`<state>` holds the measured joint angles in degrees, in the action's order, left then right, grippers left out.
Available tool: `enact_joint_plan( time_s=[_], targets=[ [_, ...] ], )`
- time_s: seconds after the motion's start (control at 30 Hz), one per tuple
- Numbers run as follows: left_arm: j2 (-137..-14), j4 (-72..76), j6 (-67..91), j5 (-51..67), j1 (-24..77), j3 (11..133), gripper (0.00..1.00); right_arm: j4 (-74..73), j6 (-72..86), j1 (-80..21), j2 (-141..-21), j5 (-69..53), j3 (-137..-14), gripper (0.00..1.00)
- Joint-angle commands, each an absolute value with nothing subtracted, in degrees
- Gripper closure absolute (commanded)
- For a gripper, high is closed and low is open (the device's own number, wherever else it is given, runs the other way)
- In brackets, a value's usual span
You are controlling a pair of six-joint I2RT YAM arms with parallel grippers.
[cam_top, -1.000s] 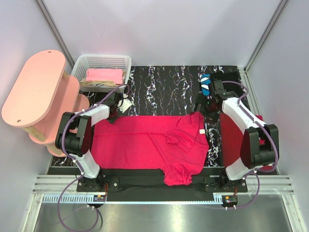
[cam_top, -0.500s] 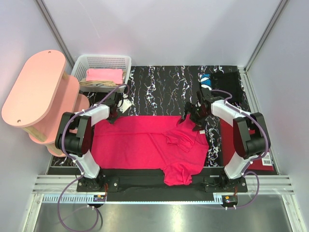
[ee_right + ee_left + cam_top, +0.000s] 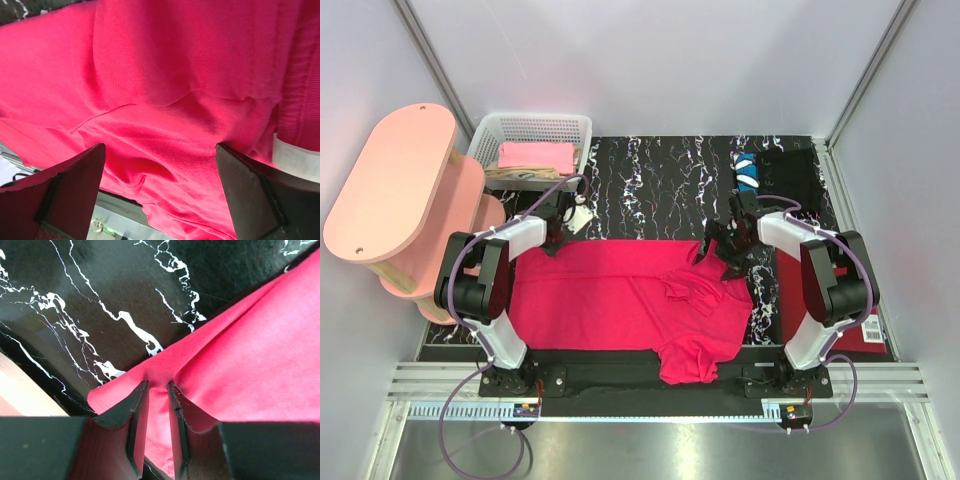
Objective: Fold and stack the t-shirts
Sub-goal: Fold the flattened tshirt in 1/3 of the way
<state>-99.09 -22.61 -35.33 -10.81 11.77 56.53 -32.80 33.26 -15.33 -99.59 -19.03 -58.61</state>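
The red t-shirt [image 3: 620, 295] lies spread flat across the near half of the counter [image 3: 650, 185], its length running left to right. Its right part is bunched into folds, and one sleeve hangs over the near edge. At the shirt's far left corner the left pincer [image 3: 156, 407] is narrowed onto a small ridge of red cloth, which sits pinched between the two fingers [image 3: 137, 415] right at the hem, with black marbled counter just beyond. At the far right corner the right pincer [image 3: 160, 150] stands wide, one finger on either side of a rumpled stretch of the shirt. The white neck tag [image 3: 295, 160] shows just beside its right finger; I cannot tell whether the fingers touch the cloth. Behind that pincer, at the far right of the counter, lies a black t-shirt [image 3: 785, 170] with a blue-white patch. At the far left a white basket [image 3: 530, 122] holds a pink t-shirt [image 3: 535, 156] on top of a beige t-shirt [image 3: 515, 175]. A pink shelf [image 3: 390, 180] stands left of the basket, and a flat dark-red sheet [image 3: 790, 290] lies along the right edge, partly under the right arm.
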Motion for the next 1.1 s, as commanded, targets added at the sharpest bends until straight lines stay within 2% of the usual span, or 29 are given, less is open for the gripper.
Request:
enact_joint_plan(
  time_s=[0.0,0.2,0.6,0.87,1.07],
  targets=[
    [-97.6,-21.7,-36.8,-10.6,10.4,56.3,0.74,-36.8,29.9,-11.9,-99.9,-11.2,-55.5,0.0],
    [-98.4,-20.7,-37.4,-10.5,9.5,55.5,0.74,-38.2,29.3,-9.2,-99.5,-10.2,-57.0,0.0],
    [-100.4,-22.7,-34.6,-9.4,10.4,58.1,0.74,-37.9,29.7,-9.2,-101.5,-16.4,-60.0,0.0],
    [-92.7,-28.4,-34.5,-9.2,11.2,61.2,0.73,-41.4,30.9,-9.2,-92.6,-18.5,-66.5,0.0],
    [-88.8,-30.7,-34.4,-9.2,11.3,60.9,0.72,-42.1,30.5,-9.2,-97.3,-18.0,-71.6,0.0]
  ],
)
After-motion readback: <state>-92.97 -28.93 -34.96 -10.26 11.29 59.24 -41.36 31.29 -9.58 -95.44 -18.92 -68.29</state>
